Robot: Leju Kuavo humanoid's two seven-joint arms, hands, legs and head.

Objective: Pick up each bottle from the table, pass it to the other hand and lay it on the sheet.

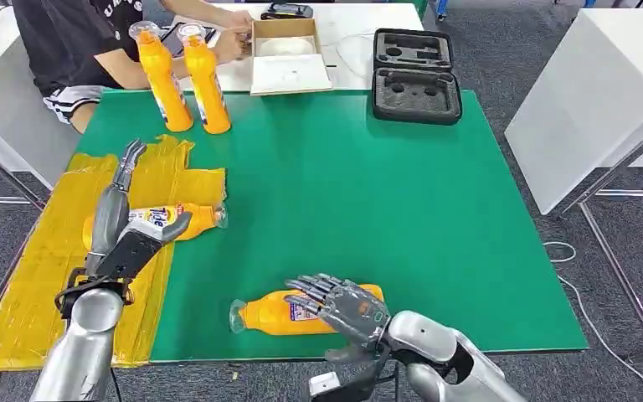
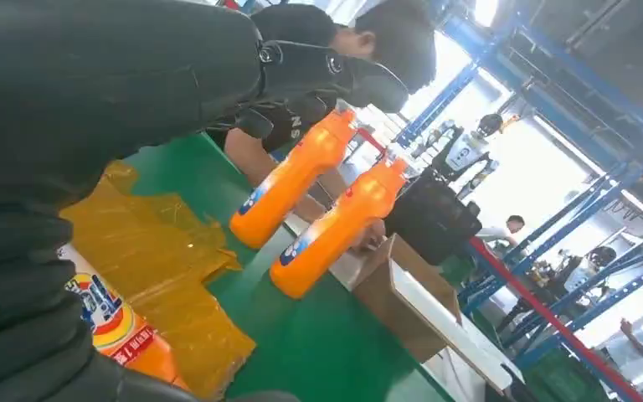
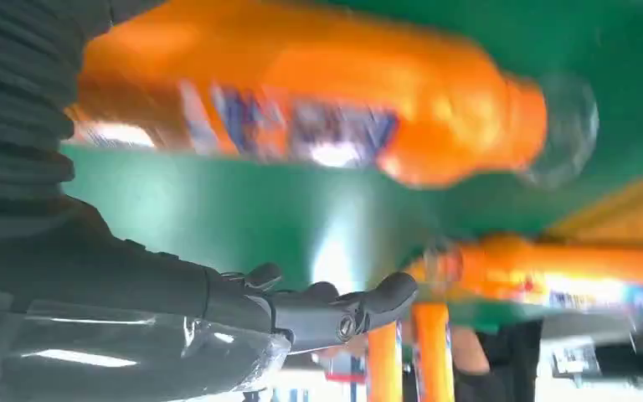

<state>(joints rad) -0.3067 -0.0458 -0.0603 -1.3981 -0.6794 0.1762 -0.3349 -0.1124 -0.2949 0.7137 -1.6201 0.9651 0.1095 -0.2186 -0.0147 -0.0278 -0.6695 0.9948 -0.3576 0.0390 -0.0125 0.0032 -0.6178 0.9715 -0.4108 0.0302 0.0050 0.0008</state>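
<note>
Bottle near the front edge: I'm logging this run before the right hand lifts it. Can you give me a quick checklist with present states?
1. Right hand over the lying bottle: ok.
2. Fingers closed around that bottle: not yet; the right hand is open.
3. Left hand free to receive: ok, it is open above the bottle on the sheet.
4. Bare room on the yellow sheet: ok.
5. Two standing bottles upright at the far edge: ok.
6. Person away from the hands: ok.
</note>
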